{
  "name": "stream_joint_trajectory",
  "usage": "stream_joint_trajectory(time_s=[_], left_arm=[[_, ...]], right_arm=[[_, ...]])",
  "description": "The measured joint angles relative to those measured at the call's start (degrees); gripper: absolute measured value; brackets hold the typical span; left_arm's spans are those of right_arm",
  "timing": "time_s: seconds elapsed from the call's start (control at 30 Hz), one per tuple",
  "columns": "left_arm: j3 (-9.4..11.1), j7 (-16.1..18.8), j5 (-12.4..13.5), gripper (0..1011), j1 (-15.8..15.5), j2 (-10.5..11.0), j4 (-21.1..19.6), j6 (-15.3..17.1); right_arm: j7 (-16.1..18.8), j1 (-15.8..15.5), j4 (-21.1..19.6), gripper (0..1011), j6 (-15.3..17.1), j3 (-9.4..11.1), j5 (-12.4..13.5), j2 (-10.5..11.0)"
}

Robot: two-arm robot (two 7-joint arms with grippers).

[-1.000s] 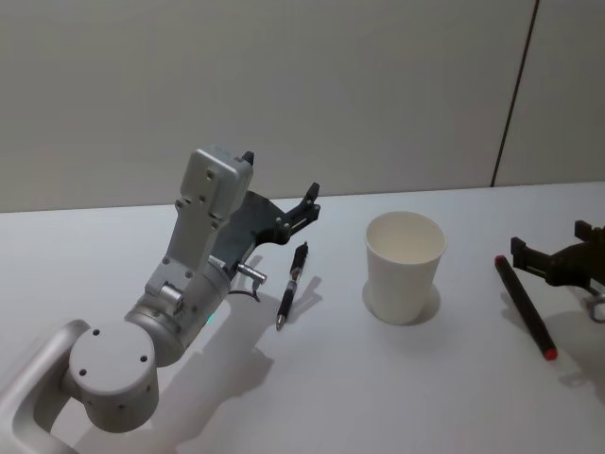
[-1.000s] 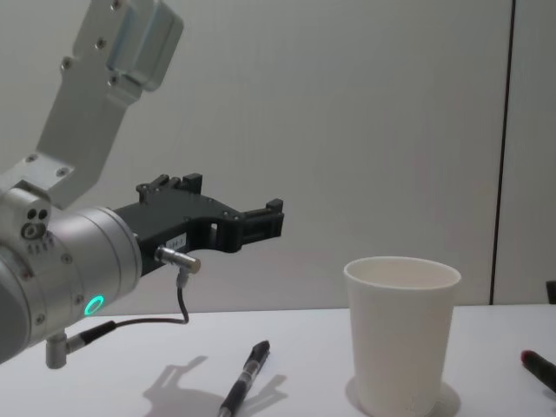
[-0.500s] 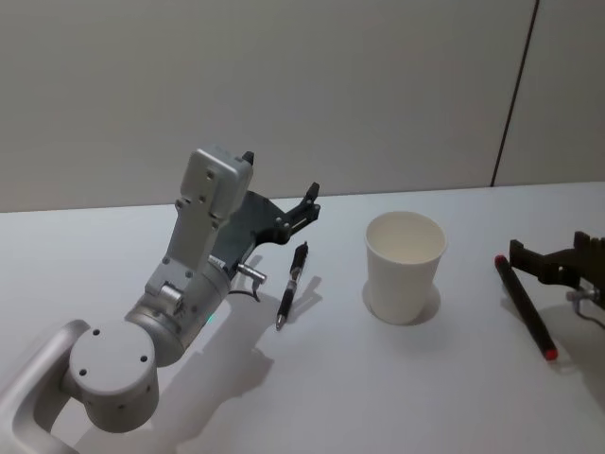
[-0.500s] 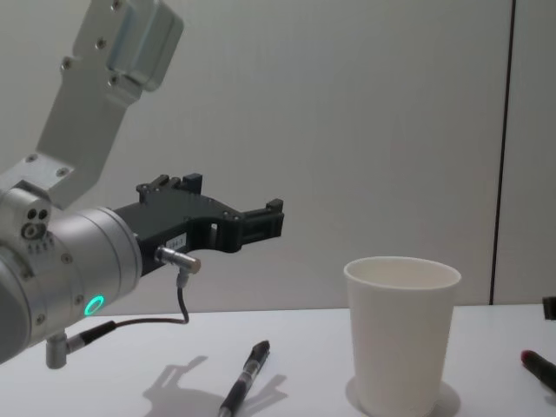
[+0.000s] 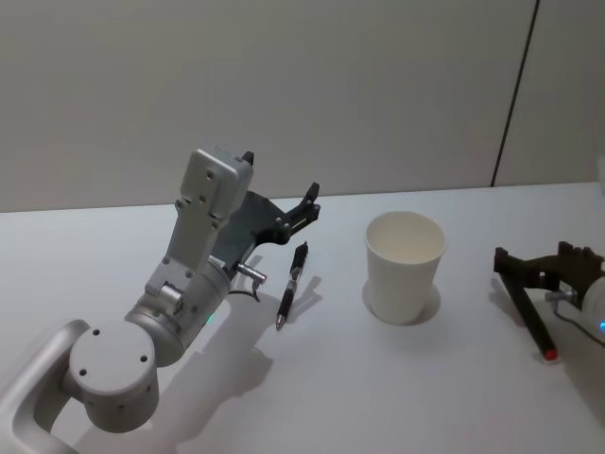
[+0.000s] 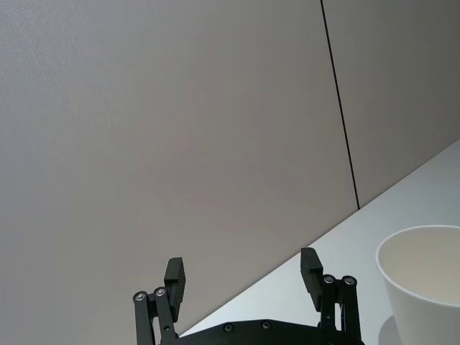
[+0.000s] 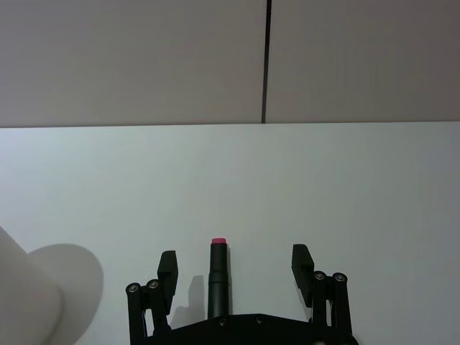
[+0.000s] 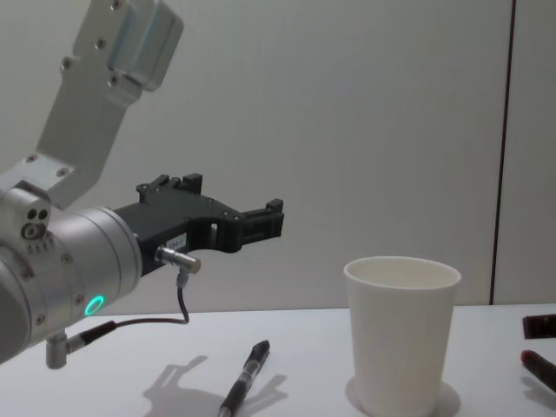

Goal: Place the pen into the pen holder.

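Note:
The pen holder, a white paper cup (image 5: 405,266) (image 8: 401,334) (image 6: 424,277), stands upright at the table's middle. A black click pen (image 5: 292,284) (image 8: 244,378) lies flat to its left. My left gripper (image 5: 282,178) (image 6: 243,264) (image 8: 234,195) hangs open above that pen, well off the table. To the right of the cup lies a black pen with a red end (image 5: 531,317) (image 7: 218,277) (image 8: 543,369). My right gripper (image 5: 534,255) (image 7: 233,256) is open, and in its wrist view that pen lies between the two fingers.
The white table (image 5: 378,397) meets a plain grey wall (image 5: 378,95) with a dark vertical seam. My left arm's large silver joints (image 5: 113,369) fill the front left. Bare tabletop lies in front of the cup.
My right gripper has come in from the right edge, leftward and nearer, to straddle the red-ended pen. The left arm, cup and both pens have not moved.

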Motion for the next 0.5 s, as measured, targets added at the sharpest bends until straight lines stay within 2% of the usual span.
stream_joint_trajectory(time_s=[0.5], left_arm=[[0.0,0.0,0.0,1000,0.0,0.0,0.0,0.0]], right_arm=[[0.17,1.51,2.77,1001,0.53,-1.53,-3.06,-2.2]])
